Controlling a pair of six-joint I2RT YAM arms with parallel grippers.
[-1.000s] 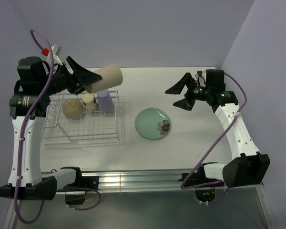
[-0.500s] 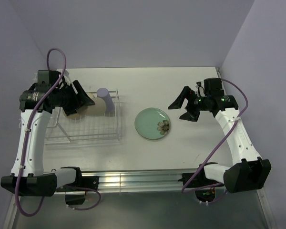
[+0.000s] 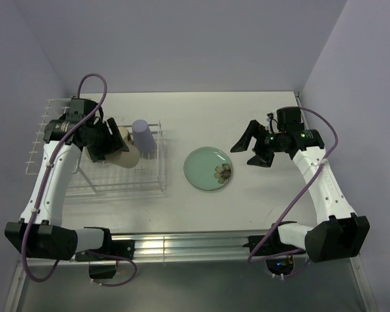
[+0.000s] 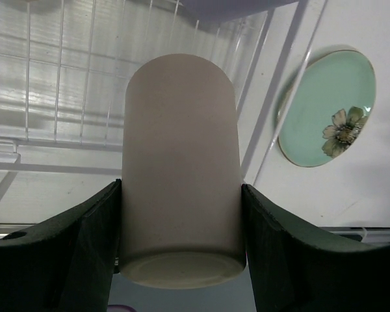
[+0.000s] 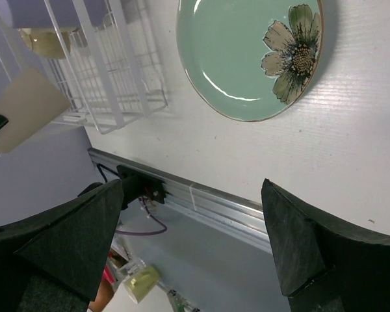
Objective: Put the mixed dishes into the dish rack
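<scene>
Clasping beige tumbler [image 4: 181,143], left gripper [image 4: 181,214] overhangs rack [image 3: 161,170].

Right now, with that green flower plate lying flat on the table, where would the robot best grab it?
Probably by the rim on its right side, approached from where the open right gripper hangs. The pale green plate lies flat on the table and looks shallow and too wide to span, so one finger likely goes over the upturned edge and one under.
</scene>
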